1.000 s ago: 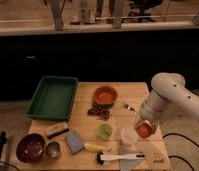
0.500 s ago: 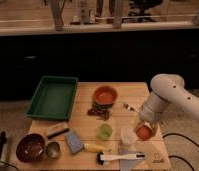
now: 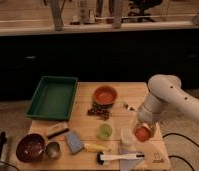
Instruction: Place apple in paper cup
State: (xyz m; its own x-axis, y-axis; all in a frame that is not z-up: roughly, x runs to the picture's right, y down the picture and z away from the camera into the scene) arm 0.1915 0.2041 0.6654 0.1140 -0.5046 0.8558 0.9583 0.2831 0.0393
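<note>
Wooden surface (image 3: 85, 97) carries a spread of kitchen things, and the white robot arm (image 3: 165, 100) reaches in from the right side. Its hand (image 3: 142, 131) hangs low over the near right part of the boards, pinching the apple (image 3: 142, 133), a small red-orange fruit held between the fingers. The paper cup (image 3: 128, 135), plain white with a wide mouth, stands just beside the apple on its left; the two look to be touching or nearly so, and the apple sits at the cup's rim rather than inside it.

Left of the white cup stands a translucent green cup (image 3: 104, 131). Behind these, toward the far edge, is an orange-red bowl (image 3: 105, 94), with a dark bunch of grapes (image 3: 99, 111) just in front of it. A green tray (image 3: 54, 97) fills the far left. Along the near edge lie a dark red bowl (image 3: 30, 147), a small metal cup (image 3: 53, 149), a blue sponge (image 3: 74, 142), a banana (image 3: 96, 147) and a white-handled brush (image 3: 120, 157).
</note>
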